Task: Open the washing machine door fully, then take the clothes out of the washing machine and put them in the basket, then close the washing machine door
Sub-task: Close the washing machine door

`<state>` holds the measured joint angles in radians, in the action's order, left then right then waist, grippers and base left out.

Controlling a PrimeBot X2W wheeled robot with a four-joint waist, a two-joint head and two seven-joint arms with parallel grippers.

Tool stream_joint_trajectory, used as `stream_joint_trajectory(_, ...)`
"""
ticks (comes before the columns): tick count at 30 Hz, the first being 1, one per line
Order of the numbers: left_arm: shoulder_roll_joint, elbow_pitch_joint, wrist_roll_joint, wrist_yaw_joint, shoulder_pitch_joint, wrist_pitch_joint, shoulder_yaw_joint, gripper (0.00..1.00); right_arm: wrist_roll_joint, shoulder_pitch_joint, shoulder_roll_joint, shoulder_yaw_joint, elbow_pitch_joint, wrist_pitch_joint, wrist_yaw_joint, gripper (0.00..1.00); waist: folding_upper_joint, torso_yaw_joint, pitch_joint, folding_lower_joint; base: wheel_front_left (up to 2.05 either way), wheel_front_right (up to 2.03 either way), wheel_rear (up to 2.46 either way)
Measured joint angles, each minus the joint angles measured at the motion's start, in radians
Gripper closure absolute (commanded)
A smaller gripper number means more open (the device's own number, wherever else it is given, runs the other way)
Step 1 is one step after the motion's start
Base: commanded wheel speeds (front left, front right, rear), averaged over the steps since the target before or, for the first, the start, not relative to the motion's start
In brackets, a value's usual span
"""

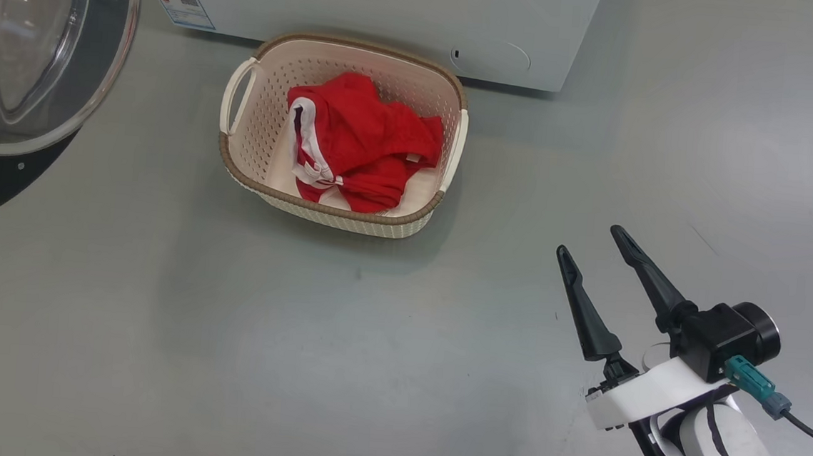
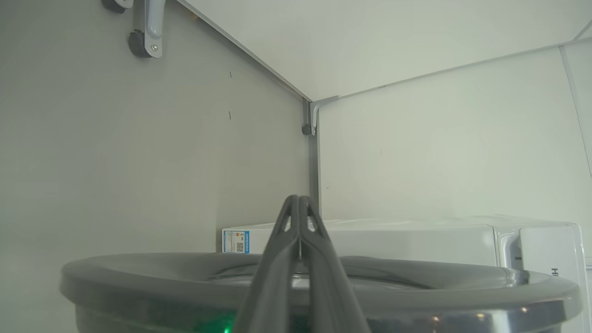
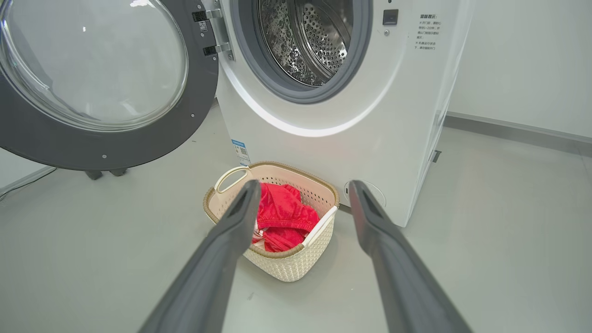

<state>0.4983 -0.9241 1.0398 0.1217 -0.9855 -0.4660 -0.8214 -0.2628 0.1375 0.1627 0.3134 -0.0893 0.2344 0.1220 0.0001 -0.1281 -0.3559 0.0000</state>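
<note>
Right gripper (image 1: 589,241) low at near right, fingers spread wide w/ nothing between, pointing fwd toward the basket (image 1: 228,162). Left gripper (image 2: 298,199): fingers pressed together, just over the rim of the washing machine door (image 3: 106,148); contact can't tell. Door hangs wide open at left. Clothes (image 1: 362,139) lie in basket on grey floor (image 1: 227,330), just in front of washing machine (image 3: 370,115). Pale walls (image 2: 439,148) behind.

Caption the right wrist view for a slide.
Open right gripper faces the basket holding red clothes, washing machine door swung wide.
</note>
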Motion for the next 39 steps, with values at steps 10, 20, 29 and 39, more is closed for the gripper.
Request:
stream_joint_trajectory(10, -0.032, -0.026, 0.018, -0.056, 0.005, -0.104, 0.03, 1.0, -0.001, -0.004, -0.005, 0.001, -0.013, 0.002, 0.0, 0.0, 0.0, -0.023, 0.04, 0.0, 0.0, 0.0, 0.0)
stream_joint_trajectory(20, -0.069, -0.036, 0.064, -0.122, 0.025, -0.233, 0.046, 1.0, -0.006, -0.004, -0.008, 0.003, -0.014, 0.008, 0.0, 0.0, 0.0, -0.042, 0.054, 0.0, 0.0, 0.0, 0.0)
stream_joint_trajectory(29, -0.115, -0.054, 0.091, -0.171, 0.057, -0.345, 0.065, 1.0, -0.01, -0.004, -0.012, 0.001, -0.031, 0.009, 0.0, 0.0, 0.0, -0.047, 0.079, 0.0, 0.0, 0.0, 0.0)
stream_joint_trajectory(39, -0.131, -0.052, 0.133, -0.193, 0.077, -0.442, 0.058, 1.0, -0.011, -0.009, -0.022, 0.0, -0.032, 0.009, 0.0, 0.0, 0.0, -0.056, 0.099, 0.0, 0.0, 0.0, 0.0)
